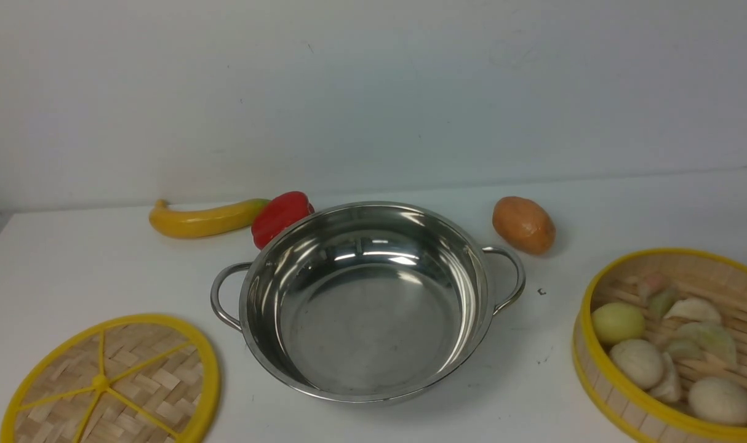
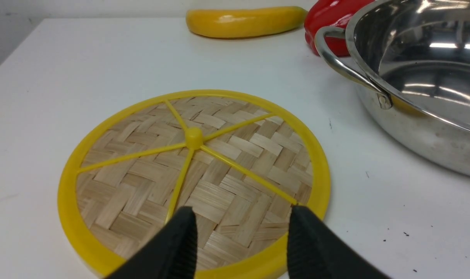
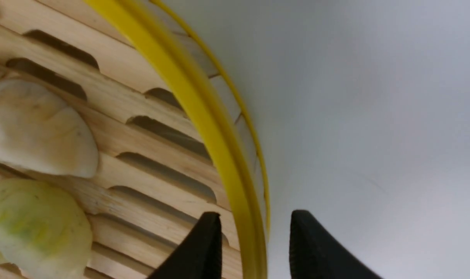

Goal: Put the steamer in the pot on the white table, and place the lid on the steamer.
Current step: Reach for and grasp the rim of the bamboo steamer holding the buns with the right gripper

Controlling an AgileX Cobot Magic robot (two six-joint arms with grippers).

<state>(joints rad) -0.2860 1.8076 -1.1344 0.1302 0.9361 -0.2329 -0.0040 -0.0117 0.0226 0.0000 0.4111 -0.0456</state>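
- While the pot [image 1: 373, 307] sits empty near the middle of the white table [image 1: 72, 264], the steamer [image 1: 598, 369] stands on the tabletop well to its right, at the edge of the front view, and is not in the pot.
- Pale buns and dumplings [image 1: 638, 362] lie on the steamer's slatted bottom.
- The lid [image 1: 112, 381] lies flat on the table to the left of the pot, knob side up, apart from both pot and steamer.
- The left gripper [image 2: 241, 209] hangs well above the table, near the lid's near edge. Its two black fingers are spread wide with nothing between them, and the woven surface shows through the gap.
- The right gripper [image 3: 256, 212] straddles the steamer's yellow rim, with one finger [image 3: 204, 248] inside the basket over the slats and the other outside over the bare table.
- The right fingers are parted and a clear gap separates the outer one from the wall. The inner one looks very close to the rim, though I cannot tell whether it touches.
- Behind the pot, a banana [image 1: 204, 218] and a red pepper [image 1: 281, 216] lie to the left, the pepper just beside the pot's rim, and a potato [image 1: 523, 224] lies to the right.
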